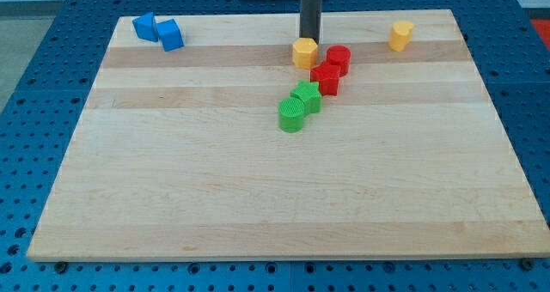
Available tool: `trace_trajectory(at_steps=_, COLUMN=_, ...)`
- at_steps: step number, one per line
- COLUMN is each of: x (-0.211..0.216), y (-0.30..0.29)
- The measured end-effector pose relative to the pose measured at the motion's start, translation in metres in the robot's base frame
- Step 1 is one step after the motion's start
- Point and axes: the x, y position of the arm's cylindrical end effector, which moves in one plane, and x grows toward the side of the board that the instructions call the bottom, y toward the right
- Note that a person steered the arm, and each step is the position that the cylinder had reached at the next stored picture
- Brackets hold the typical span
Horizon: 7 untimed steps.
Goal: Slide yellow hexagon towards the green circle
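**Tip at yellow hexagon, top centre of board**

Yellow hexagon (304, 51): short six-sided block, flat top, orange-yellow, upright, sits at the top centre of the wooden board (258, 197). My tip (308, 39) is right at its upper edge, on the side toward the view's top; contact looks likely, can't confirm. Rod comes straight down from the view's top. No pincer on this arm, only the rod, so there are no jaws to call apart or together.

Green circle (292, 115): round ribbed cylinder, below and slightly to the view's left of the hexagon, near but apart from it. Green star-like block (307, 95) touches the circle at its upper right; exact shape hard to tell.

Red cylinder (338, 59) is just beside the hexagon on the view's right. Red star-like block (326, 78) is under it, touching or nearly so, and meets the green star-like block at its lower left corner.

Second yellow block (400, 35), shape unclear, is well apart at top right. Two blue blocks, one (144, 26) and the other (170, 35), touch at top left; shapes unclear.

No containers in view; all blocks lie directly on the board.
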Motion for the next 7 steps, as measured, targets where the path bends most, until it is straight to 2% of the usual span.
trace_trajectory(at_steps=4, x=0.0, y=0.025)
trace_trajectory(at_steps=7, x=0.029, y=-0.003)
